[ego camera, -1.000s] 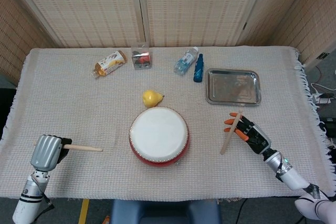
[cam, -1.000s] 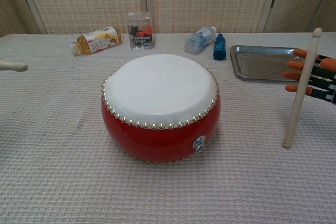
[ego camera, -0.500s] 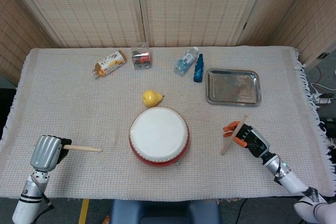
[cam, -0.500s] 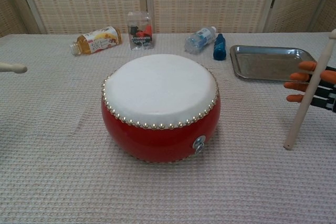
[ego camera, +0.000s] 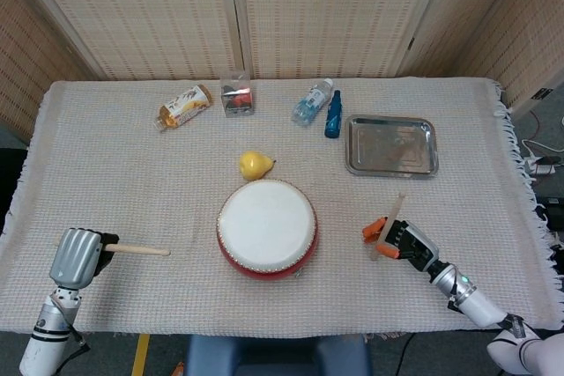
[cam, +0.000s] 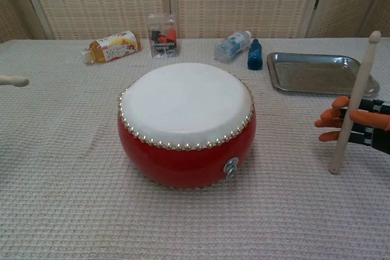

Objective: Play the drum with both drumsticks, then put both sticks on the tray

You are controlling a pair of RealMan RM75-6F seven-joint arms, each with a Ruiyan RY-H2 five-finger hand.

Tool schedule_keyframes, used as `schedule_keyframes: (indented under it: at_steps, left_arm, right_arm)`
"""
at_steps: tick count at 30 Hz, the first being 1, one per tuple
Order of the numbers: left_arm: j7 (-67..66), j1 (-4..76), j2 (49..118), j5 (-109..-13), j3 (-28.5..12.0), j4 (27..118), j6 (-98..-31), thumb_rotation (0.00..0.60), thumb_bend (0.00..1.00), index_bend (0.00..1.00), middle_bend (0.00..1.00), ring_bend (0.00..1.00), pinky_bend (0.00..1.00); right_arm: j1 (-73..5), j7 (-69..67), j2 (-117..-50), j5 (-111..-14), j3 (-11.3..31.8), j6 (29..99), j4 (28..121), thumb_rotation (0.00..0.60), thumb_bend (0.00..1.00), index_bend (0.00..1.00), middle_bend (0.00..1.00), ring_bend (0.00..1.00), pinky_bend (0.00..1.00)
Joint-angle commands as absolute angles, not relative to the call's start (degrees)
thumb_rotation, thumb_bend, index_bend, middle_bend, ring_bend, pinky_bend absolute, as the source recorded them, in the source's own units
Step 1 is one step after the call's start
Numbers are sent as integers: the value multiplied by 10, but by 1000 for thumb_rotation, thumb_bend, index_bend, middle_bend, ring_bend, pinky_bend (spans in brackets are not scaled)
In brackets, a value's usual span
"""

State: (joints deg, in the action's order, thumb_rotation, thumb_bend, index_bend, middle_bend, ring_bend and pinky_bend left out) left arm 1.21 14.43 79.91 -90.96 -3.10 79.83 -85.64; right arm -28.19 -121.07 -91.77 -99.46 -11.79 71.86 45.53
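- The drum (ego camera: pixel 267 228) sits at the frame's lower centre, unstruck; the tray (ego camera: pixel 391 145) lies upper right.
- The right hand (ego camera: pixel 398 239), fingers half open round its near-upright drumstick (cam: pixel 354 103), has slid down and leftward toward the drum, readying a strike.
- The left hand (ego camera: pixel 77 257), lower left, stays fisted on the other drumstick (ego camera: pixel 139 250), held level above the bench (ego camera: pixel 132 182).

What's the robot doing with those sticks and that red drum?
It is getting ready to play the drum, which sits in the middle of the table. Its left hand grips one drumstick, lying nearly flat and pointing toward the drum. Its right hand holds the other drumstick almost upright, to the right of the drum. Neither stick touches the drumhead. The metal tray, where the sticks go afterwards, has no stick on it yet.
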Motion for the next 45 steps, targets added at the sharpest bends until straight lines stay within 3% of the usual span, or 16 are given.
schedule_keyframes:
  at_steps: [1, 8, 16, 29, 32, 38, 45]
  left_arm:
    - [12, 144, 800, -910, -31, 798, -856, 600, 591, 1000, 1000, 1000, 1000]
    - [13, 145, 802, -910, -30, 796, -854, 600, 590, 1000, 1000, 1000, 1000]
    - [15, 145, 804, -909, -30, 793, -853, 600, 590, 1000, 1000, 1000, 1000]
    - [20, 145, 805, -909, -30, 789, -851, 600, 589, 1000, 1000, 1000, 1000]
    - [20, 146, 805, -908, -30, 787, -851, 600, 589, 1000, 1000, 1000, 1000]
    - [22, 146, 806, -908, -31, 784, -851, 600, 589, 1000, 1000, 1000, 1000]
    - [25, 147, 805, -907, -32, 782, -851, 600, 590, 1000, 1000, 1000, 1000]
  right_arm:
    - [-283, -1204, -919, -996, -122, 716, 458, 598, 231, 494, 428, 272, 346]
    - [-284, -1191, -922, -996, -129, 710, 459, 599, 226, 530, 449, 292, 365]
    - [-285, -1177, -928, -993, -132, 699, 457, 598, 226, 644, 519, 358, 411]
    - [-292, -1116, -948, -982, -126, 673, 466, 600, 229, 953, 803, 682, 604]
    - [-293, -1100, -952, -980, -121, 674, 472, 600, 393, 1000, 900, 807, 679]
    - [-299, -1066, -959, -976, -114, 668, 484, 600, 679, 1000, 983, 928, 835]
    - [-302, -1004, -952, -971, -100, 679, 508, 600, 808, 1000, 996, 1000, 985]
